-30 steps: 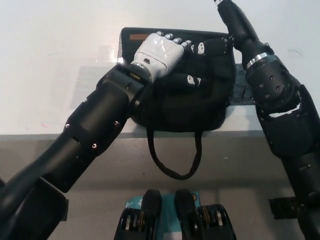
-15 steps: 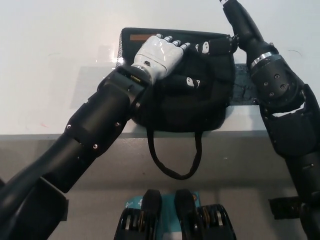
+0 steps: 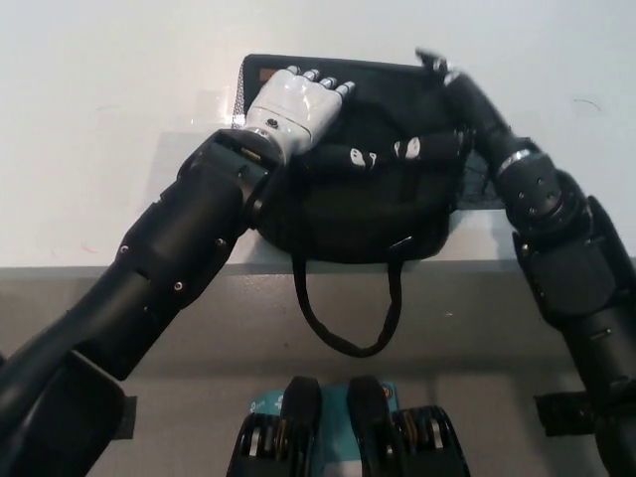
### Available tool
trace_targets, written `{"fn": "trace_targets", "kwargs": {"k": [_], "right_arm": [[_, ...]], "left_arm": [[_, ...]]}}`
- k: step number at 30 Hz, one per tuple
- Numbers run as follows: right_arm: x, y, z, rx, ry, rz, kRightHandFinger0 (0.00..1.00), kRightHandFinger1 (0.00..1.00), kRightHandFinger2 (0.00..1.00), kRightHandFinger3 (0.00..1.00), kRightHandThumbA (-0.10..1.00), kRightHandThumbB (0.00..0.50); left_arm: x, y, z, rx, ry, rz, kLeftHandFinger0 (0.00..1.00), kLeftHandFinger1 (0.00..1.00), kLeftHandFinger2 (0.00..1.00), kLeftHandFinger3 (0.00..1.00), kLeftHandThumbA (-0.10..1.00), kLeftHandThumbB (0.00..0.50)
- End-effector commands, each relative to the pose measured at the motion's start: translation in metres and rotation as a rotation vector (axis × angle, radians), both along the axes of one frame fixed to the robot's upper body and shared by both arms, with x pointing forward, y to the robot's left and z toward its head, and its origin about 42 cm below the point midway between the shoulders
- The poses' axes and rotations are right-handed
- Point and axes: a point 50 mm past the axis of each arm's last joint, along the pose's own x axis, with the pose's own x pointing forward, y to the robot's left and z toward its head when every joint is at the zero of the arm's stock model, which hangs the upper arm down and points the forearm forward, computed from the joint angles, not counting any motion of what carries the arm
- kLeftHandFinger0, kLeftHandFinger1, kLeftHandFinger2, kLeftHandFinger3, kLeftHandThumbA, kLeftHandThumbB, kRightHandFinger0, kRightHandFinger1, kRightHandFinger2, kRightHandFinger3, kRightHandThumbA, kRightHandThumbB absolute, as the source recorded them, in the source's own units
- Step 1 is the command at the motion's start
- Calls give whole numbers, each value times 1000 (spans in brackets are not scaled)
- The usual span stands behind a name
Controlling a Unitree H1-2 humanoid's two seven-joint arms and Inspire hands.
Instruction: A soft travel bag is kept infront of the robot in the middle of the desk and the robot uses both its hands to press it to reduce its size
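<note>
The black soft bag lies on the white desk near its front edge. Its strap loop hangs over that edge. My white left hand rests palm down on the bag's far left corner, fingers spread toward the back rim. My black right hand is coming down over the bag's top right part. Its fingers are dark and point toward the back rim. Only the left hand rests on the fabric, and both hold nothing. The bag's top looks creased.
A dark flat item sticks out from under the bag's right side, below my right forearm. The desk's front edge runs across the picture, with grey floor below it.
My right forearm has dropped lower over the bag, and the right hand has come down from beyond its back rim. The left hand has shifted slightly left.
</note>
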Motion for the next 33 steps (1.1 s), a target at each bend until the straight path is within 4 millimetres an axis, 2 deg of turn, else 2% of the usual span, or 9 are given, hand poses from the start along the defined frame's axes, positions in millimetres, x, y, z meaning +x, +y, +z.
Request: {"fn": "trace_targets", "kwargs": {"k": [1,4,5,9,13,17,22,27,33], "right_arm": [[6,5,3,25,-41,24,1000,1000,1000,1000,1000,267],[6,2,-20,15,-5,22,1000,1000,1000,1000,1000,257],[5,1,-28,0,28,14,1000,1000,1000,1000,1000,284],[5,-1,-49,-8,81,15,1000,1000,1000,1000,1000,260],[4,2,-65,-63,92,34,1000,1000,1000,1000,1000,287],[4,7,-77,-218,110,59,1000,1000,1000,1000,1000,298],[-3,9,-104,-585,123,152,1000,1000,1000,1000,1000,283],[-9,7,-120,-836,120,214,1000,1000,1000,1000,1000,296],[-23,5,-146,-946,117,236,1000,1000,1000,1000,1000,297]], "left_arm": [[7,-4,22,-28,-84,13,1000,1000,1000,1000,1000,336],[10,1,1,-18,-38,38,1000,1000,1000,1000,1000,383],[11,5,-9,-13,-13,57,1000,1000,1000,1000,1000,375],[13,19,-45,-46,49,97,1000,1000,1000,1000,1000,344],[12,36,-84,-71,130,151,1000,1000,1000,1000,1000,343],[5,54,-122,-88,198,193,1000,1000,1000,1000,1000,328],[-16,78,-177,-182,238,235,1000,1000,1000,1000,1000,343],[-35,81,-212,-245,278,253,1000,1000,1000,1000,1000,317],[-50,72,-233,-246,296,246,1000,1000,1000,1000,1000,321]]}}
